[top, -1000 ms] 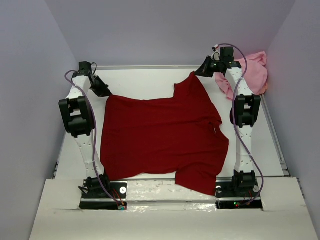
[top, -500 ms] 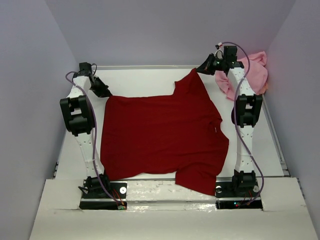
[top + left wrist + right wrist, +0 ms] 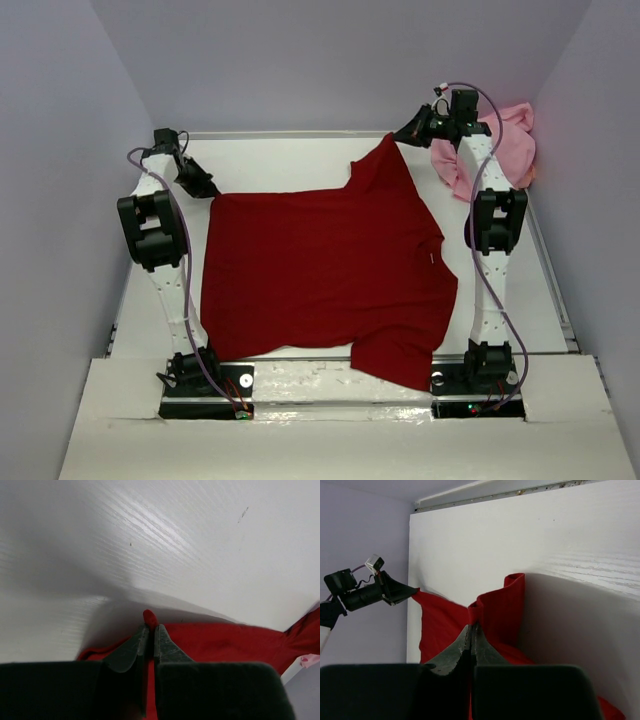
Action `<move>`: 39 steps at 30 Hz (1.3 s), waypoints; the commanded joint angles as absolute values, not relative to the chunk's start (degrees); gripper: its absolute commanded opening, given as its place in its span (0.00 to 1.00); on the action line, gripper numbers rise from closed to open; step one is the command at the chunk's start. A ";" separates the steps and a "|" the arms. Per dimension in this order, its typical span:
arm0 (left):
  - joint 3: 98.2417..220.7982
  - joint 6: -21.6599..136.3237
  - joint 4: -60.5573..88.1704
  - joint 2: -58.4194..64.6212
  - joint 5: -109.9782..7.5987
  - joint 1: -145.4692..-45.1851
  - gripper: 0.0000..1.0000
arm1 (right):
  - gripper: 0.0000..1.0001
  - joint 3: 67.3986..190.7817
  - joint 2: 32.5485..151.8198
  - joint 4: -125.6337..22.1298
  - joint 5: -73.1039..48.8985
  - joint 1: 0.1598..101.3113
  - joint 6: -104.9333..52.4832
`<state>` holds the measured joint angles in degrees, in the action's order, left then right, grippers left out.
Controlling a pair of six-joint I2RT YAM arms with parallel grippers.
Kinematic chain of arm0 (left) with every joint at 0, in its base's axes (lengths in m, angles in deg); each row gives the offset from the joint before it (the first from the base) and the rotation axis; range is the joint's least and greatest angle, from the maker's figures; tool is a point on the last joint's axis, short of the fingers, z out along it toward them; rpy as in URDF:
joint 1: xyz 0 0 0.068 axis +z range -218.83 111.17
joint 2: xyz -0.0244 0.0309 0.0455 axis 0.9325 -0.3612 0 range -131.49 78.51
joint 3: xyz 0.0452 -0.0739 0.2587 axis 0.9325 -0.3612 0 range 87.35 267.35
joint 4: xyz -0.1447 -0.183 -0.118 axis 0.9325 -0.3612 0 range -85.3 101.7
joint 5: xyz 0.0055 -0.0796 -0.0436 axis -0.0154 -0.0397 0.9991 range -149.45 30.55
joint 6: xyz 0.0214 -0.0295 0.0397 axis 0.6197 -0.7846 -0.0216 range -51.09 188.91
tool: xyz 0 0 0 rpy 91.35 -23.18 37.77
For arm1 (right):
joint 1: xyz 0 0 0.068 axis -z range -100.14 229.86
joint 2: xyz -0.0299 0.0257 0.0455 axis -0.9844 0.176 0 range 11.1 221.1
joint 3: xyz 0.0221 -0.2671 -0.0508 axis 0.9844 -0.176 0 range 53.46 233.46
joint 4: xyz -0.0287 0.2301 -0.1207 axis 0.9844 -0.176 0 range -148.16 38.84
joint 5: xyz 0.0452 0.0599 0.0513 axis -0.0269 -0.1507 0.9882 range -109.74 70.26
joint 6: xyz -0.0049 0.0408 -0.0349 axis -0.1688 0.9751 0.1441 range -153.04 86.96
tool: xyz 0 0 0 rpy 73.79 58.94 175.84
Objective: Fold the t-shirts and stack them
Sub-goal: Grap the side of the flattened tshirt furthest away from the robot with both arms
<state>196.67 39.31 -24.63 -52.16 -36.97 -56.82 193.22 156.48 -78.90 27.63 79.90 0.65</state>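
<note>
Red shirt (image 3: 320, 270) flat on surface (image 3: 290, 160); left jaws pinch its far hem corner, right jaws its far sleeve. Lift both evenly, taut, for clean fold. Pink shirt (image 3: 505, 140) bunched far-right.

The dark red t-shirt (image 3: 320, 270) lies spread across the table (image 3: 290, 160); the light pink t-shirt (image 3: 508, 140) sits crumpled far right.

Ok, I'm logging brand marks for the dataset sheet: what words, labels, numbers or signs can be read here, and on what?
No text can be read in any view.
White spot at the collar of the red shirt, perhaps a tag: too small to read.
Pink shirt: no print shows on the visible part.
</note>
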 commanded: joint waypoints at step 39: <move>186.41 39.03 -22.40 -35.40 -35.46 -55.12 0.00 | 0.00 171.32 132.31 -77.61 36.77 80.83 -1.75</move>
<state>187.34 39.07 -23.34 -39.60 -36.34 -55.57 172.43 136.66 -78.99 34.52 80.55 -0.86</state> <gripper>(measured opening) 0.141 0.009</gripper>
